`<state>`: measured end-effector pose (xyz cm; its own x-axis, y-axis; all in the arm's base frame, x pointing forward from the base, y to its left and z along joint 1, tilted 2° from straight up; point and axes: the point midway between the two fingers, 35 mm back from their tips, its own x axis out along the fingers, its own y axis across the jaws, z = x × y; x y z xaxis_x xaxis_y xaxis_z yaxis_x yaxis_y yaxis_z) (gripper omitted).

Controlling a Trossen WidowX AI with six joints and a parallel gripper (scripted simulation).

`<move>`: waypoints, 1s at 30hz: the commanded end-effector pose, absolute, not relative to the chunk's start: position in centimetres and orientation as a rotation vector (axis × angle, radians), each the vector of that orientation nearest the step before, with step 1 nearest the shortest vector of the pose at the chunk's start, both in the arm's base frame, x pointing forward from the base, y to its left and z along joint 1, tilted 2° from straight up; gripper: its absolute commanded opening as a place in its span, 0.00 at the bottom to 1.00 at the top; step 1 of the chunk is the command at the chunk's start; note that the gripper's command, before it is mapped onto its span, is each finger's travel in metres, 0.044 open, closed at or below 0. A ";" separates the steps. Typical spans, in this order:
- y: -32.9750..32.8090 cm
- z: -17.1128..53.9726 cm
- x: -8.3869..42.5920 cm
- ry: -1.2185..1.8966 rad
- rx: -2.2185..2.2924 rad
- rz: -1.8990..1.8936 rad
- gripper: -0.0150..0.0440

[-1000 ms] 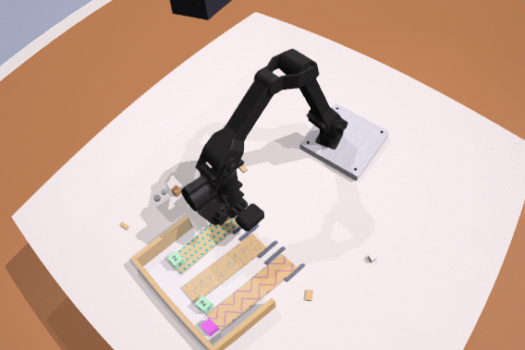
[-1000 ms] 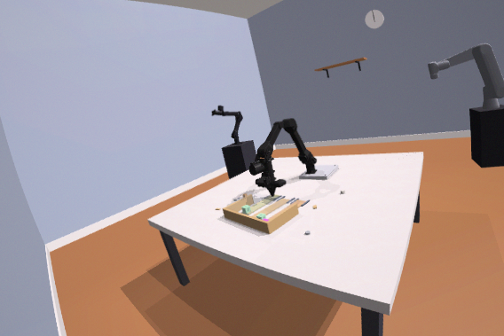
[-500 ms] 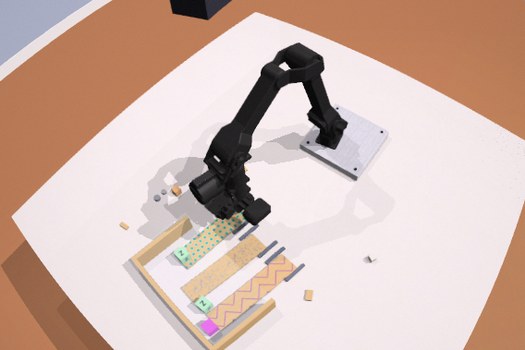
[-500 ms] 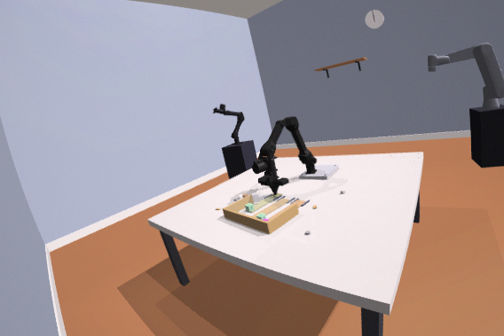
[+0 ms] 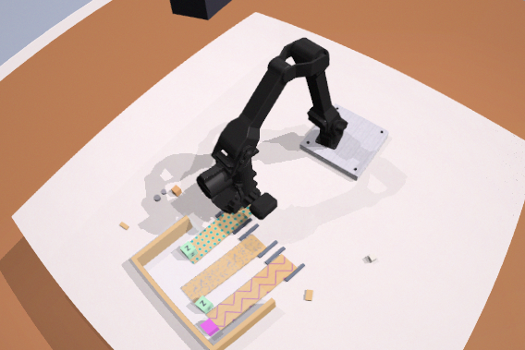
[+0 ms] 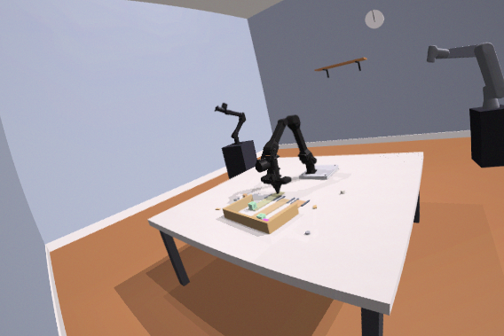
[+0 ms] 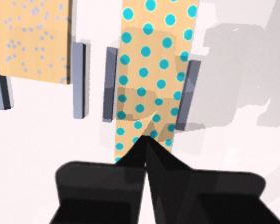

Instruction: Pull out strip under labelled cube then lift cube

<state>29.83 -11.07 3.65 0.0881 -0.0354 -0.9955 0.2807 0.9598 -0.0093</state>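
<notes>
A dotted strip (image 5: 214, 234) (image 7: 146, 51) lies in the tray's left lane and sticks out of its open side between dark guides. A green cube (image 5: 189, 249) (image 6: 252, 206) marked Z is at its inner end; how much of it rests on the strip is unclear. Another green lettered cube (image 5: 203, 304) (image 6: 262, 215) is by the inner end of the speckled strip (image 5: 224, 267) (image 7: 33, 45). A magenta block (image 5: 210, 327) is at the inner end of the zigzag strip (image 5: 251, 291). My gripper (image 6: 278, 192) (image 7: 144, 139) is shut, tips down at the dotted strip's outer end, gripping nothing visible.
The wooden tray (image 5: 168, 297) (image 6: 246, 221) has walls on three sides. Dark guide bars (image 5: 294, 272) (image 7: 79, 80) flank the lanes. An orange cube (image 5: 176, 190), a grey disc (image 5: 157, 198) and small tan blocks (image 5: 124, 225) (image 5: 309, 295) lie outside the tray.
</notes>
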 end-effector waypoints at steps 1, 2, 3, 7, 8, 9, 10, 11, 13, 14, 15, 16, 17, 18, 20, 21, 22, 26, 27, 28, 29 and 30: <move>-10.7 3.1 28.8 1.490 0.206 -0.228 0.25; -10.6 3.1 28.6 1.490 0.206 -0.228 0.25; -10.6 3.1 28.5 1.490 0.206 -0.228 0.25; -10.4 3.0 27.9 1.491 0.206 -0.228 0.25; -10.3 3.0 27.7 1.491 0.206 -0.228 0.25; -10.3 3.0 27.6 1.491 0.206 -0.228 0.25; -10.2 3.0 27.4 1.491 0.206 -0.228 0.25; -10.2 2.9 27.3 1.492 0.206 -0.228 0.25; -10.1 2.9 27.0 1.492 0.206 -0.228 0.25; -10.0 2.9 26.8 1.492 0.206 -0.228 0.25; -10.0 2.9 26.7 1.492 0.206 -0.228 0.25; -9.9 2.9 26.5 1.492 0.206 -0.227 0.25; -9.9 2.9 26.4 1.492 0.206 -0.227 0.25; -9.8 2.8 26.2 1.493 0.206 -0.227 0.25; -9.8 2.8 26.0 1.493 0.206 -0.227 0.25; -9.7 2.8 25.8 1.493 0.206 -0.227 0.25; -9.7 2.8 25.7 1.493 0.206 -0.227 0.25; -9.5 2.7 25.1 1.494 0.206 -0.227 0.25; -9.4 2.7 24.9 1.494 0.206 -0.227 0.25; -9.4 2.7 24.8 1.494 0.206 -0.227 0.25; -9.3 2.7 24.7 1.494 0.206 -0.227 0.25; -9.3 2.7 24.5 1.494 0.206 -0.227 0.25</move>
